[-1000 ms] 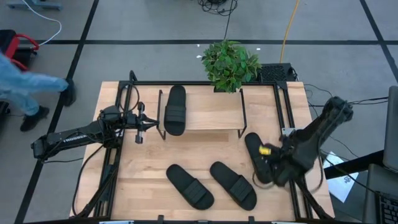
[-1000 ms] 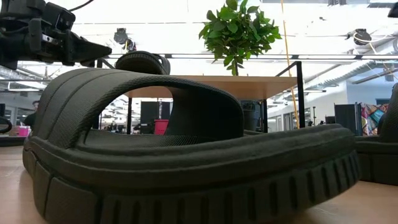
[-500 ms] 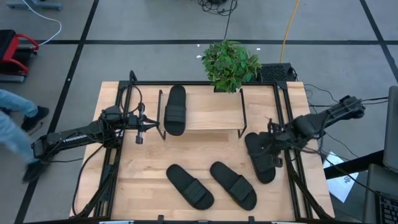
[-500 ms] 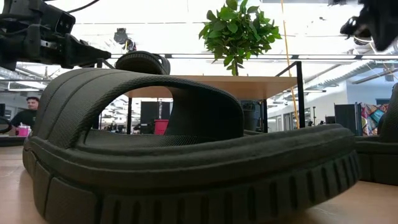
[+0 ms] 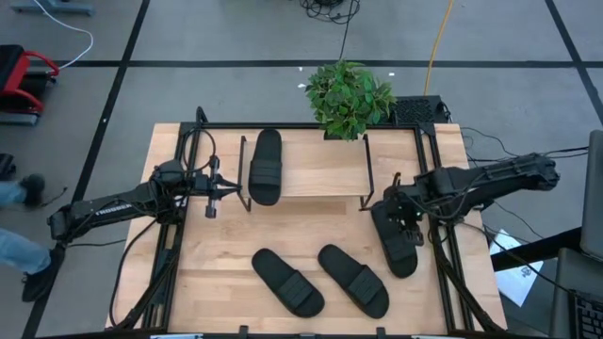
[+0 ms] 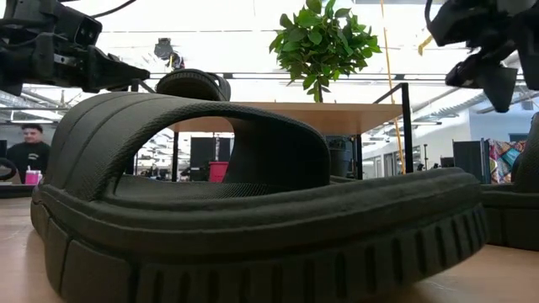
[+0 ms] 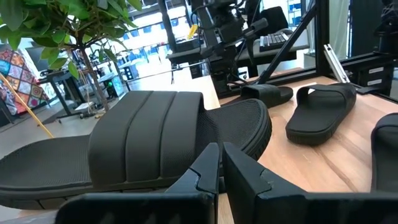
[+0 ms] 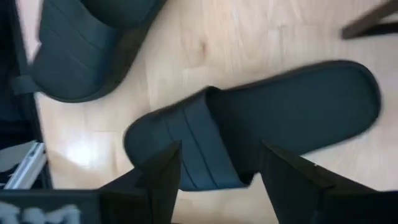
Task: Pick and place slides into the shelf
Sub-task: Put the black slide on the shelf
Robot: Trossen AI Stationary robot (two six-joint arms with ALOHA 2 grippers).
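One black slide (image 5: 266, 167) lies sole down on the left end of the shelf's light plank (image 5: 320, 169). It also shows in the left wrist view (image 7: 143, 143). Two slides (image 5: 287, 281) (image 5: 353, 279) lie flat on the table near its front edge. The fourth slide (image 5: 396, 240) lies flat at the right. My right gripper (image 5: 399, 205) hangs open above the fourth slide's far end (image 8: 249, 130), clear of it. My left gripper (image 5: 229, 188) is shut and empty, just left of the shelf.
A potted plant (image 5: 349, 97) stands behind the shelf. Black frame rails (image 5: 435, 188) run along the table's left and right sides. Bare wood shows between the shelf and the front slides. A person's legs (image 5: 19, 226) show on the floor left of the table.
My right gripper has turned but has barely moved from its place. It is still over the far end of the right-hand slide and stays high above the table. The slides have not moved.
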